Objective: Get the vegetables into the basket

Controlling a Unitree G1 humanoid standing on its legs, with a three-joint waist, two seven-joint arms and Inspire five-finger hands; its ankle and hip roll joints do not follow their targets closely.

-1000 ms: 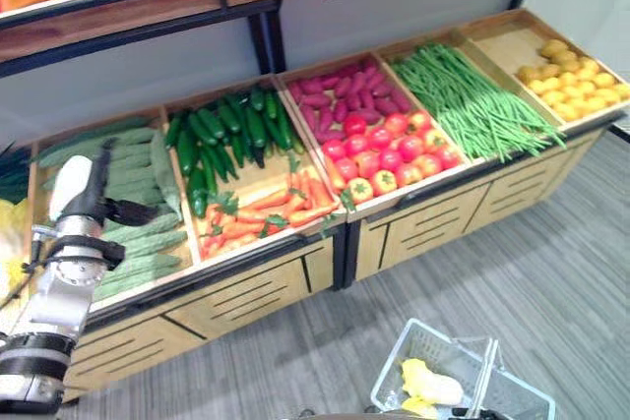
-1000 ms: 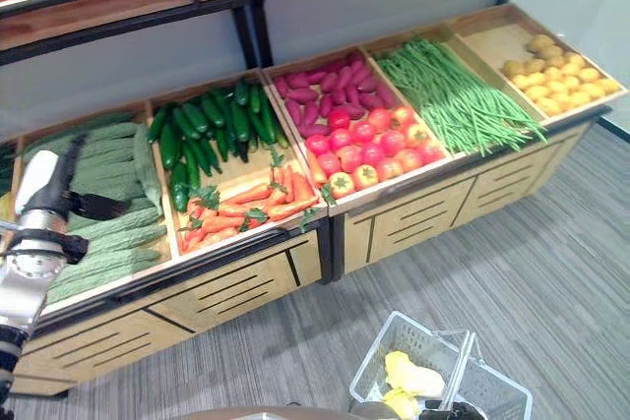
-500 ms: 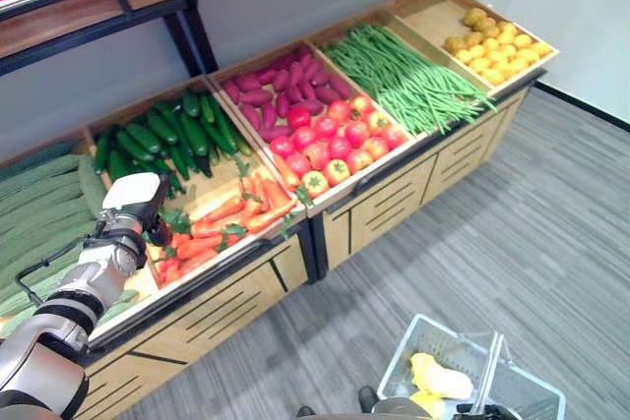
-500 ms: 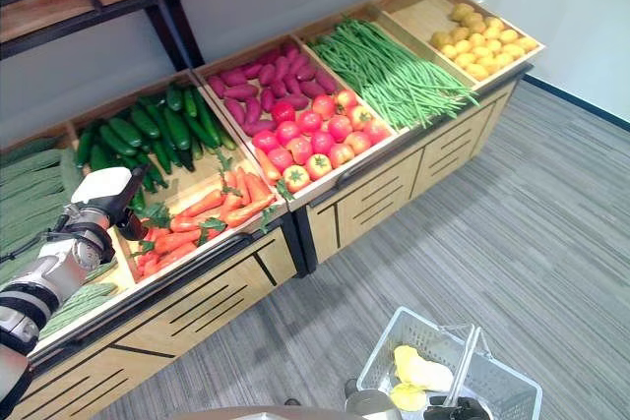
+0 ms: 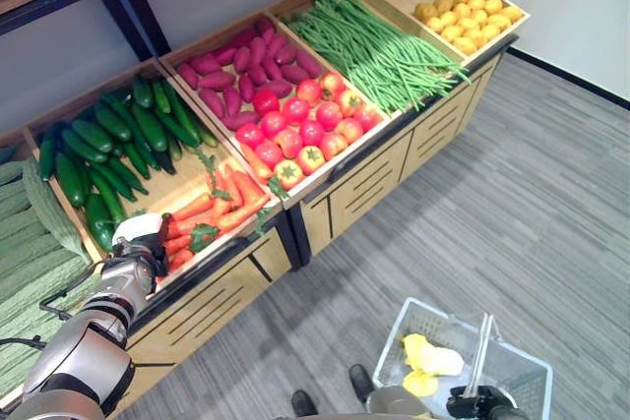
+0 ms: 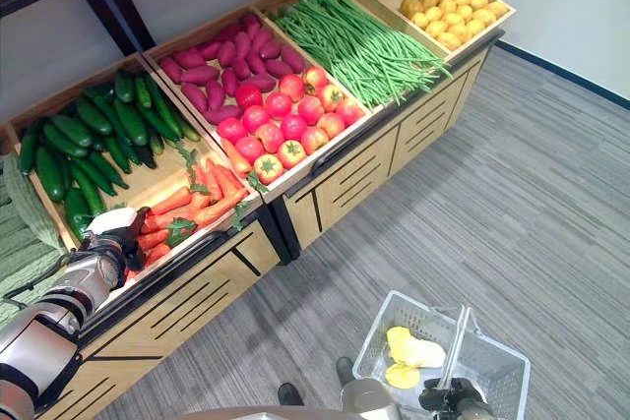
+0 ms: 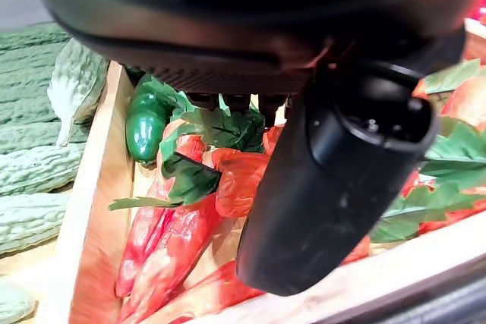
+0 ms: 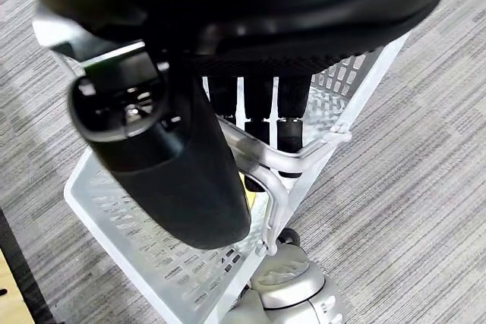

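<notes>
While the right robot hand (image 8: 228,104) curls its fingers round the handle (image 8: 281,161) of the basket (image 6: 492,366), holding it low over the grey floor (image 5: 512,174) nearest the robot, two or three yellow items (image 6: 411,353) already lie in its bottom; what they are I cannot tell.

Further out, the left robot hand (image 5: 141,240) is over the carrots (image 5: 212,209) at the front of the wooden stand (image 5: 364,189). In its wrist view the thumb stands out large, and the fingers (image 7: 228,102) reach down among the carrots and their green leaves (image 7: 220,128). Their ends are hidden there, so whether they have closed on a carrot or are only touching I cannot tell. No carrot looks lifted clear of the bin.

Behind the carrots lie dark cucumbers (image 5: 108,140), with pale bitter gourds (image 5: 25,253) in the bin to the robot's left. To the right sit tomatoes (image 5: 300,130) with purple sweet potatoes (image 5: 231,61) behind them, then green beans (image 5: 369,41), and in the farthest bin small yellow fruits (image 5: 468,2).

I judge the task begun but far from over: a few items are in the basket, the bins remain full, and the step in hand looks like taking a carrot. After a grasp, the carrot must be carried across to the basket, well apart from the stand, and dropped in.
</notes>
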